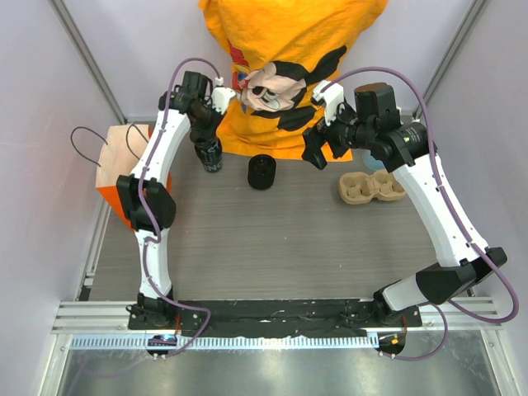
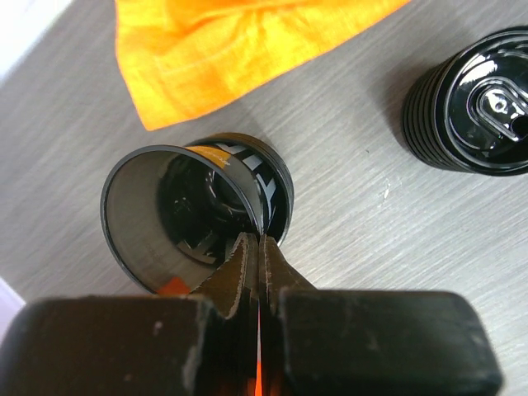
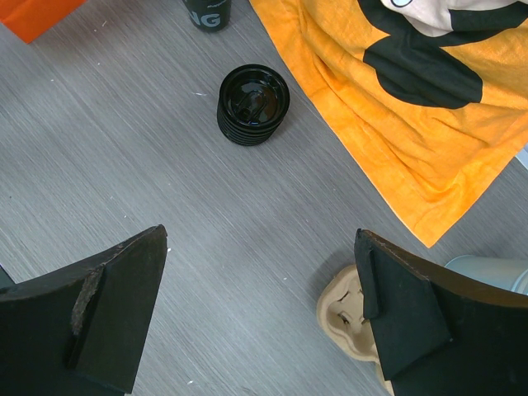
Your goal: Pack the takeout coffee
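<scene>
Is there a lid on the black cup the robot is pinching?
No, the black cup is open on top, and the left gripper pinches its bare rim.

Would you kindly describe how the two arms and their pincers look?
The left arm and right arm have white links, black joints and looping purple cables. The left pincer and right pincer each have two black fingers with worn edges.

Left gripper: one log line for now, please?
left gripper shut on printed black cup rim | right gripper open, empty | lid stack untouched
</scene>
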Action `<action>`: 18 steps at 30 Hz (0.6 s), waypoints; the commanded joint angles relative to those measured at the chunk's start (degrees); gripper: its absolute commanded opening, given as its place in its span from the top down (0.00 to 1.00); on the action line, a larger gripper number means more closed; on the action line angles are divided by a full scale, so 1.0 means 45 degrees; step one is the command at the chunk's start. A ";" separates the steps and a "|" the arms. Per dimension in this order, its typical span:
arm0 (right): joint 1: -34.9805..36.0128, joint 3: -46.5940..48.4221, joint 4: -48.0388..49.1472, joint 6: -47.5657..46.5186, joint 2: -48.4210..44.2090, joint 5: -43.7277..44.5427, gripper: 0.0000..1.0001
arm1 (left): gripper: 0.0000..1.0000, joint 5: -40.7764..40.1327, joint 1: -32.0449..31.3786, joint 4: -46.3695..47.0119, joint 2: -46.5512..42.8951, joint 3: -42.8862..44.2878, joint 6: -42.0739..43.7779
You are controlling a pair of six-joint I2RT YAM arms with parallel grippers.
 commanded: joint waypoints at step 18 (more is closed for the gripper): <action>-0.0033 0.0451 0.0292 0.0278 -0.0168 -0.0014 0.00 | 1.00 -0.1154 -0.0355 0.1170 -0.2284 0.1063 0.0956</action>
